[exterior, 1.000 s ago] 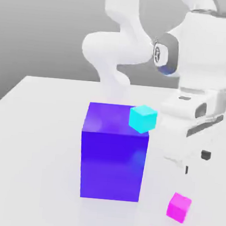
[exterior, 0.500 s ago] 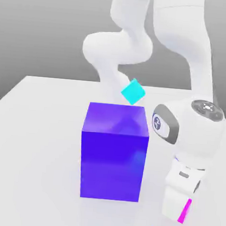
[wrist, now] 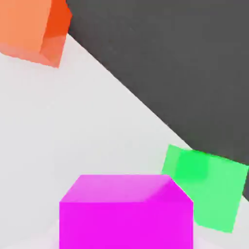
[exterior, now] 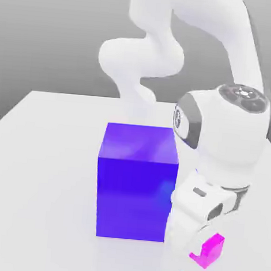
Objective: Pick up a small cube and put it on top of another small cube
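Pale, smooth tabletop (exterior: 46,188) runs back to a soft grey backdrop (exterior: 47,49). On the exterior view's right, the small magenta cube (exterior: 213,250) sits at the gripper (exterior: 200,252), partly covered by it. Its squared-up place in the hand view suggests the fingers are drawn in to the cube's width and gripping it, though their contact is hard to make out.

Compared with half a second ago, the hand has risen and shifted toward the big block, turning as it goes, and the cube shows a differently angled face beside it. That reads as a grasp made and the carry beginning; stacking remains to be done. The next move probably calls for more height, then a level, centred lowering; a skewed grip could make the cube slide off.

The cube is flat-faced and crisp-edged, its top a lighter pink. Near it lies the green cube (wrist: 209,189), plain and bright; farther out is an orange block (wrist: 24,26). The big blue-violet block (exterior: 134,198) is tall, boxy and glossy, with cloudy reflections. The white arm (exterior: 233,137) has rounded, smooth shells with grey trim.
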